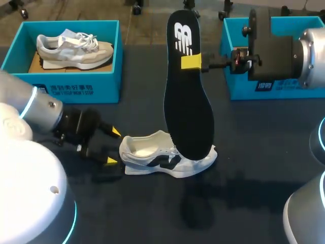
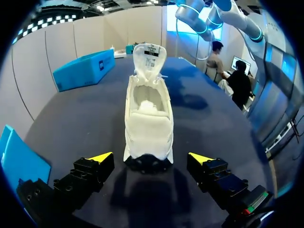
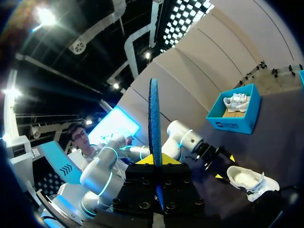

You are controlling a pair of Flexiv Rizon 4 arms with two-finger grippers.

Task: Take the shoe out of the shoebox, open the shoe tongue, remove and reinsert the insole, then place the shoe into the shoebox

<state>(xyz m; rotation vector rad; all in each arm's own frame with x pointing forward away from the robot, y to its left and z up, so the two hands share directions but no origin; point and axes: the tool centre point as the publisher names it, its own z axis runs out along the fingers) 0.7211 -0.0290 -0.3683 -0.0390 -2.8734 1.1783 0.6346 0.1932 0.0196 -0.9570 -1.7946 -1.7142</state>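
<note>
Shoe [image 1: 162, 157], white with dark side marks, is stood on its sole on the table [image 1: 244, 152], outside both boxes, with its tongue lifted; the black insole [image 1: 188, 107] is held on end, its lower end in the air well above the shoe, and is pinched near its upper end by the right end effector [image 1: 195, 62]; the left end effector [image 1: 113, 146] is spread, its yellow tips set either side of the heel and apart from it; a second shoe [image 1: 73, 50] is lodged in the left shoebox [image 1: 76, 84].

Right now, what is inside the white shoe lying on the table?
The shoe shows only pale lining. Its black insole is out, pinched in the right gripper. The inside of the toe is hidden by the upper.
</note>
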